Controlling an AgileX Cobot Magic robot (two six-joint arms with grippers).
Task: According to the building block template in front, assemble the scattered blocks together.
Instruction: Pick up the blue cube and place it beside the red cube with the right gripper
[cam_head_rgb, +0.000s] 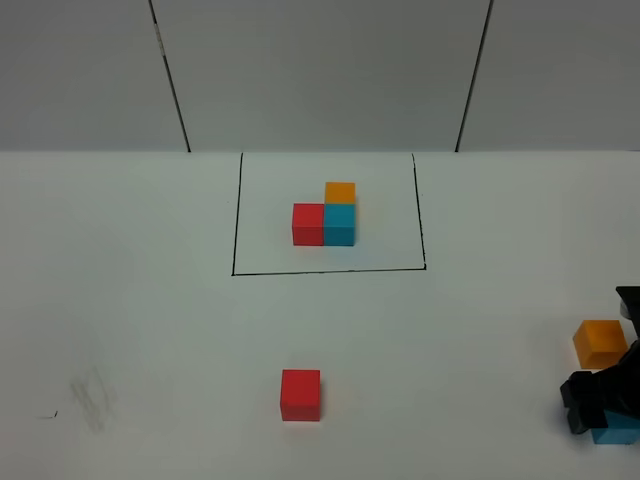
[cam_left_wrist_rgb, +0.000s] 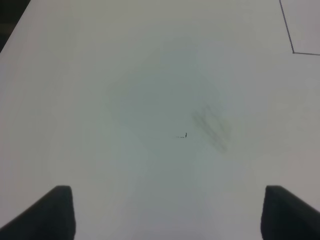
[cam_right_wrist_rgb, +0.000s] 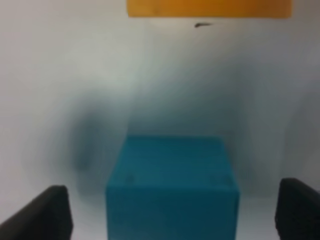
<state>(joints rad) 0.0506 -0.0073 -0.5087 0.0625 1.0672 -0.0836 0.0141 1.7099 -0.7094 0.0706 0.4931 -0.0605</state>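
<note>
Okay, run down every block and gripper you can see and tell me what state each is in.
building block template: assembled L, inside black frame.
red block: loose, alone on table.
orange block: loose, apart from the blue.
blue block: on table, not gripped.
left gripper: open, empty.
right gripper: open, straddling blue block.

Setting read as a robotics lab or test bench, not a home or shop. Plain white tabletop (cam_head_rgb: 150, 330) had a black rectangle (cam_head_rgb: 330, 271) drawn straight onto it, framing the building block template (cam_head_rgb: 325, 220). Backdrop was pale grey wall panels (cam_head_rgb: 320, 70) split by dark seams (cam_head_rgb: 171, 80). Loose props were matte cubes: red cube (cam_head_rgb: 300, 394), orange cube (cam_head_rgb: 600, 342). Grey smudge (cam_head_rgb: 92, 400) on the surface, possibly rubbed-out marker; too faint to tell.
</note>
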